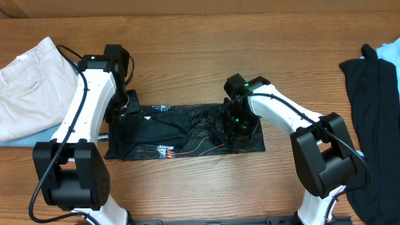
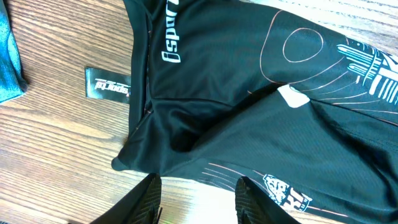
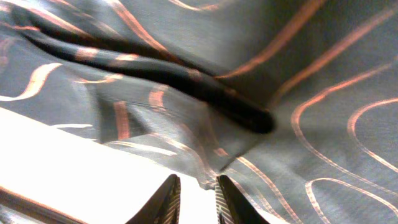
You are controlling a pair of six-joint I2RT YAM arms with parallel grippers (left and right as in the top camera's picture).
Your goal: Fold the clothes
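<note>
Table [image 1: 200,44]: a wood-grain top, seen from overhead. All the cloth I can see lies on it.
Jersey [image 1: 169,131]: black with orange-red contour lines and white lettering. It lies as a long band across the middle of the table, between my two arms, and is rumpled toward its right end.
Trousers [image 1: 25,87]: beige, at the table's left edge, apart from the jersey.
Black garment [image 1: 369,106]: plain, at the right edge, well apart from the jersey.
Blue cloth [image 1: 25,140]: a strip showing under the near edge of the trousers.
Left claw [image 2: 198,199]: at the jersey's left end. Its fingers [image 2: 146,199] are spread with nothing between them and pale wood shows in the gap. The hem lies just ahead of the tips; I cannot tell if they touch it.
Right claw [image 3: 198,196]: down on the jersey's right part. Its fingers [image 3: 166,199] are nearly together, with a pointed corner of a fold at the tips, not pinched.
Tag [image 2: 107,84]: small, black with white lettering, flat on the wood just beside the jersey's left edge. I cannot tell if it is attached.
</note>
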